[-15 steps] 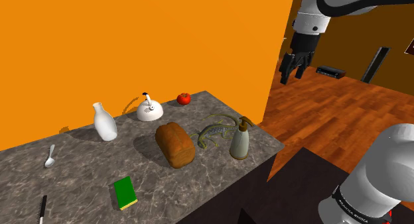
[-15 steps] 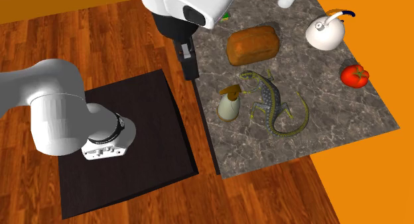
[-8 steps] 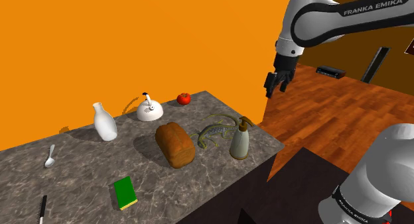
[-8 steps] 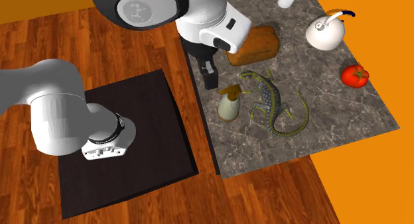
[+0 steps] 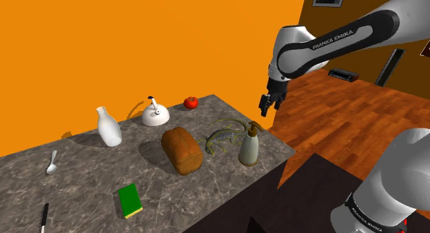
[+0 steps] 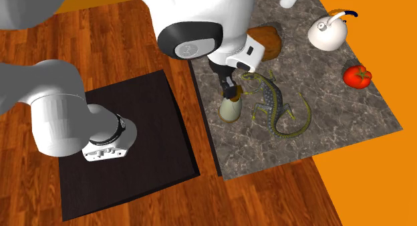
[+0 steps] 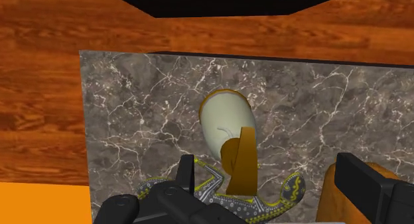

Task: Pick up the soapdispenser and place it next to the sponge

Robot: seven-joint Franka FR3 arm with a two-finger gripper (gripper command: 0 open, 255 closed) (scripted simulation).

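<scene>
The soap dispenser (image 5: 249, 147) (image 6: 230, 111) (image 7: 226, 119) is a smooth, pale grey-beige, egg-shaped bottle with an ochre-brown pump head. It stands upright on a dark grey, white-veined marble countertop (image 5: 83, 190) (image 6: 321, 134) (image 7: 133, 110), near the corner at the shoulder view's right. Just beside it, on that view's left, sprawls a green and yellow patterned toy lizard (image 5: 220, 137) (image 6: 277, 107) (image 7: 212, 189) with a curled tail. Next comes a rough-crusted brown loaf of bread (image 5: 182, 149) (image 6: 267, 41). The sponge (image 5: 129, 200), a flat green block with a yellow edge, lies well apart from the dispenser, near the counter's front edge towards the shoulder view's left. Farther back stand a glossy white kettle (image 5: 155, 113) (image 6: 327, 32), a red tomato (image 5: 191, 102) (image 6: 357, 76) and a white narrow-necked vase (image 5: 108, 126).

The white arm comes in from the shoulder view's upper right and bends down at the wrist. Its black gripper (image 5: 265, 106) (image 6: 232, 91) (image 7: 269, 179) points downward and hangs above the pump head. In the wrist view the fingers (image 7: 361, 183) stand wide apart. The dispenser lies beyond and between them, and they do not touch it.
</scene>
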